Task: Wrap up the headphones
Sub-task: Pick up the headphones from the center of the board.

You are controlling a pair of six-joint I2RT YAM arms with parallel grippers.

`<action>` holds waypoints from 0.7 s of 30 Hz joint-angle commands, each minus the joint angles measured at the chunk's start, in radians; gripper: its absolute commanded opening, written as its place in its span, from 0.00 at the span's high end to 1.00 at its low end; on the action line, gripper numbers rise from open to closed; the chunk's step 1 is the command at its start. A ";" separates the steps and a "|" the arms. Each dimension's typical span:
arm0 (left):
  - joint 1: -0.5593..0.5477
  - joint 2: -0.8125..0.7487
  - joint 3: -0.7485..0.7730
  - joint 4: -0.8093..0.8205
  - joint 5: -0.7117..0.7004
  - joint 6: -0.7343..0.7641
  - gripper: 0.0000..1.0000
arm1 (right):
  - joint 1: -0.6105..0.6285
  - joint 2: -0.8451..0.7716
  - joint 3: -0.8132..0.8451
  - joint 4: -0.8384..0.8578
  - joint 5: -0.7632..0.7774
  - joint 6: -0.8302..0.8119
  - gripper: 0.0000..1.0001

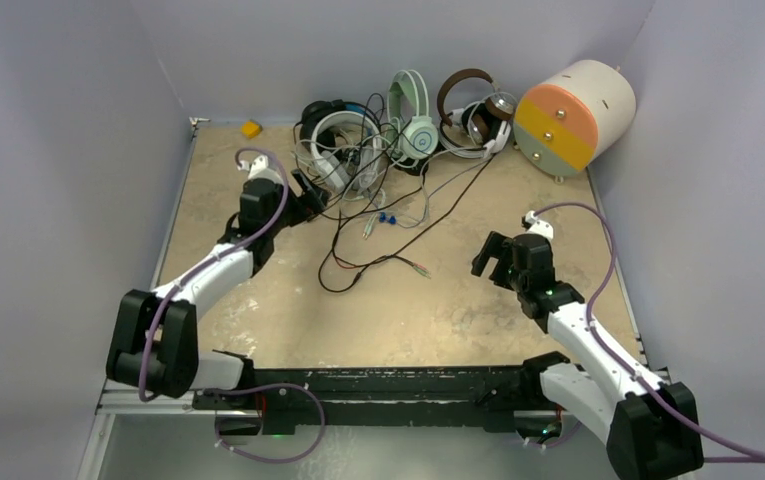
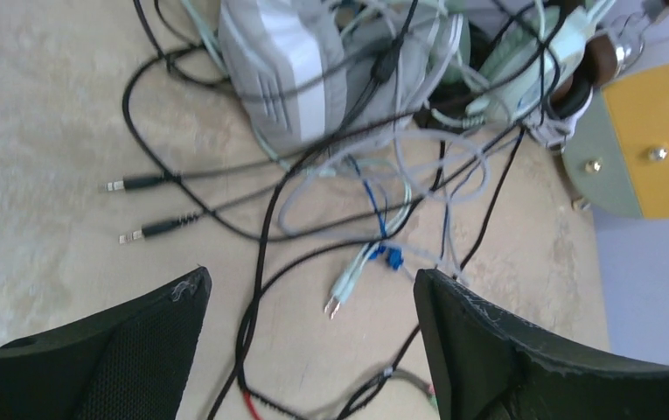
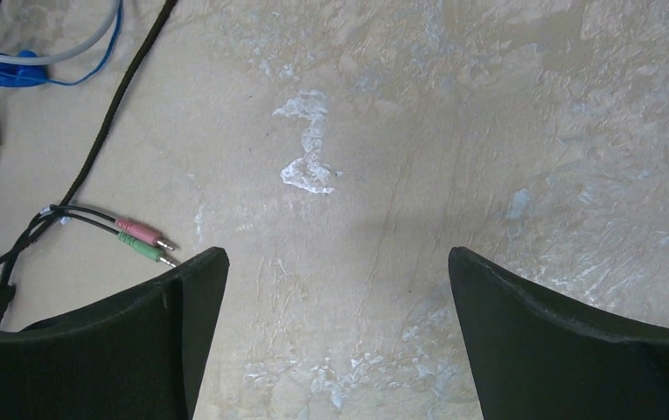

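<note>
The left fingers [image 2: 112, 359] stand wide apart and empty, well above the tangled cables [image 2: 400, 144], probably lining up on one lead. The right fingers [image 3: 103, 350], equally spread, wait over the worktop [image 3: 453, 131]. The headphones [image 1: 418, 135] lie heaped at its far edge, unwrapped.

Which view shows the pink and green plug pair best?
The right wrist view: the pink and green plugs lie close to the lens, sharp and unobstructed. The top external view shows them only as tiny coloured tips at a cable's end; the left wrist view barely catches them at its bottom edge.
</note>
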 commanded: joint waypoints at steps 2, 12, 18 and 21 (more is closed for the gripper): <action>0.111 0.116 0.151 0.017 0.066 0.009 0.16 | 0.000 -0.071 -0.041 0.047 0.004 -0.013 0.01; 0.146 0.388 0.497 -0.066 0.067 0.142 0.27 | 0.001 -0.079 -0.050 0.063 0.000 -0.017 0.01; 0.138 0.494 0.624 0.063 0.171 0.415 0.23 | 0.001 -0.073 -0.051 0.071 -0.005 -0.021 0.02; 0.131 0.561 0.730 0.047 0.200 0.527 0.23 | 0.001 -0.073 -0.054 0.077 -0.007 -0.022 0.02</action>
